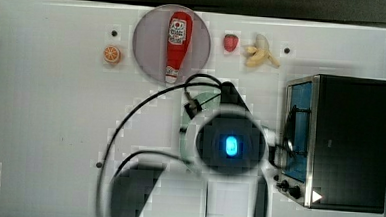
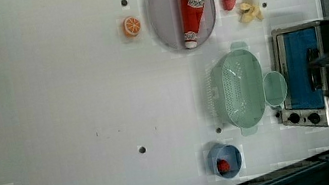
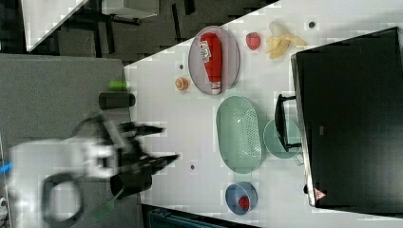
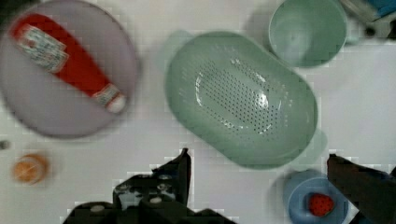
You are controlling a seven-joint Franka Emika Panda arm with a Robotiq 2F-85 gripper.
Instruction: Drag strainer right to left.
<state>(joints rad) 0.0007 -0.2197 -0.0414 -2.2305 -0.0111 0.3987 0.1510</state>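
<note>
The strainer (image 4: 240,98) is a pale mint-green oval colander dotted with small holes. It stands upright on the white table (image 2: 79,111), between the plate and the toaster oven. In the left view, the strainer (image 2: 238,90) almost touches a smaller smooth mint-green cup (image 2: 275,88). My gripper (image 4: 259,156) hangs above the table with its jaws wide open and nothing between them. The dark fingers (image 4: 180,175) frame the strainer's near rim. In the right view the gripper (image 3: 171,142) is high above the table. In the top view the arm covers most of the strainer (image 1: 206,98).
A toaster oven (image 2: 312,78) stands close behind the cup. A grey plate (image 2: 165,16) holds a ketchup bottle (image 2: 191,9). A blue bowl (image 2: 224,160) with a red fruit inside sits near the strainer's end. An orange slice (image 2: 131,26), a strawberry (image 2: 229,1) and a banana (image 2: 249,7) lie along the table's edge.
</note>
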